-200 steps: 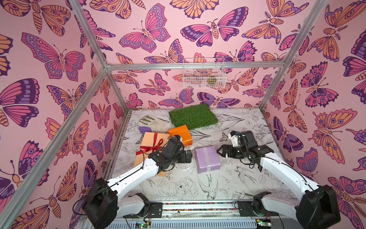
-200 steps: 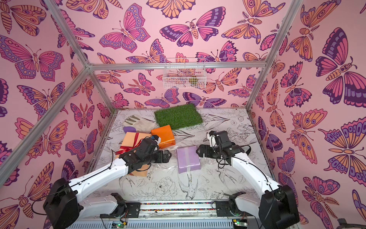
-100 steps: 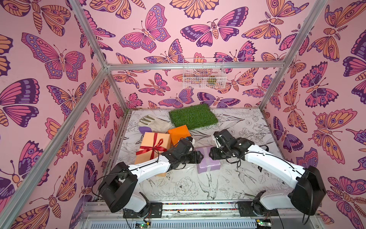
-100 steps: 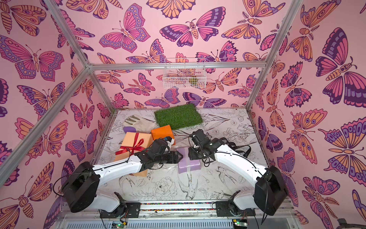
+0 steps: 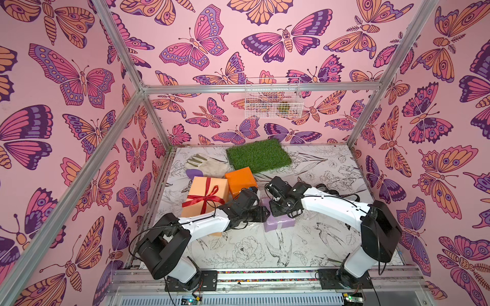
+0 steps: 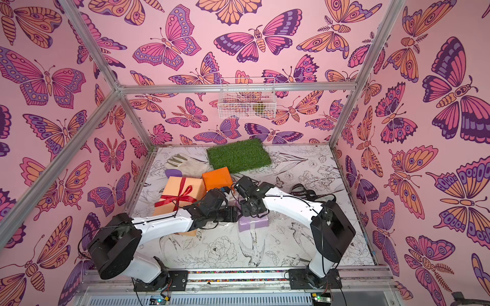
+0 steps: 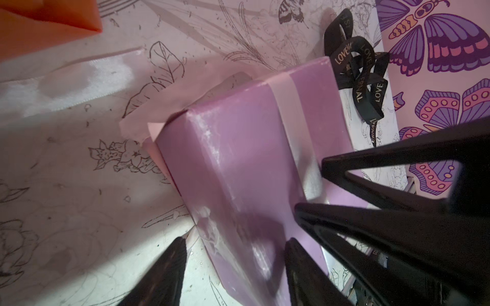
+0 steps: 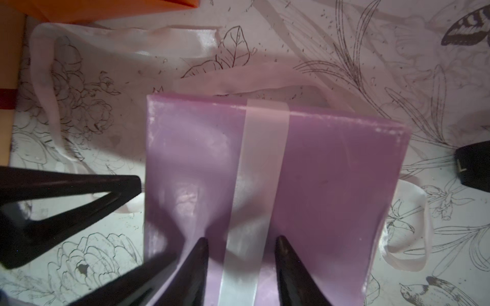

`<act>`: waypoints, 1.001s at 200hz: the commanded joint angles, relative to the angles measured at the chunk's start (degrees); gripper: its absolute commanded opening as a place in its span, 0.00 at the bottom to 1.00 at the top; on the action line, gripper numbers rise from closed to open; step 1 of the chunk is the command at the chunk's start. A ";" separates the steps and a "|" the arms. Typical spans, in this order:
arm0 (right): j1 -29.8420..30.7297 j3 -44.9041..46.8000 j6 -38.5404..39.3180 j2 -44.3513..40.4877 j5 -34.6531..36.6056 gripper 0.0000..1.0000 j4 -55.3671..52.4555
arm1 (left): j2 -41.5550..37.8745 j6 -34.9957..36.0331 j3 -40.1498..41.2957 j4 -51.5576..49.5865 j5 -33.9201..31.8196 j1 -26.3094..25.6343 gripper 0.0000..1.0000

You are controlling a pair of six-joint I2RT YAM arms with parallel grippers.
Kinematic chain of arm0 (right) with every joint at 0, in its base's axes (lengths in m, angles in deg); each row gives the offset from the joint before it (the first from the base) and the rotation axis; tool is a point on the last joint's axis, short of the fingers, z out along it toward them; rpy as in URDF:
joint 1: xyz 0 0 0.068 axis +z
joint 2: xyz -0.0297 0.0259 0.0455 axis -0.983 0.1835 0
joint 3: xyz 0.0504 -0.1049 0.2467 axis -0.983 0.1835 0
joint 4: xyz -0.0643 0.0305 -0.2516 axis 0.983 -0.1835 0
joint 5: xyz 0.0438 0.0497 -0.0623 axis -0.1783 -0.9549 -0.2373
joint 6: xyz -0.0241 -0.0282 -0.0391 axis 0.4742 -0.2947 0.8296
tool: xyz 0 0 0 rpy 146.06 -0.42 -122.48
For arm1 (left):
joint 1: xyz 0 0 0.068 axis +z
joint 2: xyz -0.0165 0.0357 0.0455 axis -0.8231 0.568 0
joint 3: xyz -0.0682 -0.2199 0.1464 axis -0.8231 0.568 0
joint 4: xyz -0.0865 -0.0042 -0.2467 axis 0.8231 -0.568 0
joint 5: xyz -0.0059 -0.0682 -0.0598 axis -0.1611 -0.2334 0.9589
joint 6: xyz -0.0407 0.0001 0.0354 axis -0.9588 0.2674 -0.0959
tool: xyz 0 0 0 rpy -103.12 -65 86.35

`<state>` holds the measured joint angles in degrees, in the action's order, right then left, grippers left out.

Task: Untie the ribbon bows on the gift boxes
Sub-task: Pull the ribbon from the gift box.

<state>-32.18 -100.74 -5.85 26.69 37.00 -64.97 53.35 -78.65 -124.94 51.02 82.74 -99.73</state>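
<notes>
Bright top views, dim, perhaps blurred wrist views

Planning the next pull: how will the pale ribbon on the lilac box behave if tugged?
Likely floppy: the pale ribbon trails in loose curls on the table. Probably slippery, given its satin sheen. The lilac box looks small and light, so it may slide along.

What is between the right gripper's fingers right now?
The pale ribbon band across the lilac box top. The right gripper fingers straddle it, apart, not pinching. This shows in the right wrist view.
</notes>
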 commanded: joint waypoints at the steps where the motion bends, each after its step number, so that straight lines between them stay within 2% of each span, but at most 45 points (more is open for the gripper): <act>1: 0.31 -0.83 -1.53 2.27 1.50 0.43 -2.92 | 1.96 0.91 0.86 -0.26 -0.13 -0.05 0.61; 26: 0.29 0.62 -2.90 2.44 2.27 0.29 -2.62 | 2.23 0.87 0.81 -0.23 -0.04 0.12 0.61; 38: 0.16 1.50 -3.35 2.34 1.53 0.13 -1.71 | 2.19 0.92 0.73 -0.24 0.21 0.26 0.61; 45: -0.02 1.89 -3.47 2.26 1.12 0.00 -1.17 | 2.11 0.91 0.75 -0.26 0.27 0.37 0.61; 74: -1.71 4.31 -3.48 0.50 -4.14 0.00 3.91 | 0.98 0.39 0.68 -0.27 0.56 0.66 0.64; 85: -2.48 5.79 -3.51 -1.17 -7.91 0.00 7.57 | 0.13 0.01 0.66 -0.26 0.59 0.81 0.68; 97: -3.96 8.22 -4.20 -3.57 -13.68 0.00 12.61 | -1.18 -0.46 0.86 -0.22 0.52 1.21 0.66; 102: -4.79 9.64 -4.78 -4.63 -16.66 0.00 15.51 | -1.78 -0.75 1.03 -0.21 0.41 1.48 0.64; 109: -5.90 11.67 -5.67 -5.36 -20.24 0.00 19.17 | -2.62 -1.20 1.29 -0.11 0.52 2.02 0.56; 121: -7.25 14.29 -6.64 -8.79 -24.56 0.00 24.26 | -4.09 -1.72 1.78 0.87 1.77 3.16 0.31; 126: -7.77 15.11 -6.86 -9.35 -25.85 0.00 25.81 | -4.71 -2.09 2.02 1.22 2.27 3.66 0.24; 135: -8.30 16.11 -7.22 -9.88 -27.77 0.00 27.58 | -5.60 -2.98 2.16 1.79 3.23 4.51 0.00; 166: -9.62 19.16 -9.28 -10.67 -30.87 0.00 31.62 | -7.38 -6.28 2.49 7.51 7.35 5.66 0.00; 200: -10.81 23.36 -13.32 -12.32 -32.37 0.00 38.34 | -4.44 -13.79 3.75 18.88 13.05 5.42 0.00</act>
<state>-42.26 -78.95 -15.73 16.40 7.73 -32.84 46.94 -86.54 -123.00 60.60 90.34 -94.31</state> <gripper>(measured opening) 0.053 0.048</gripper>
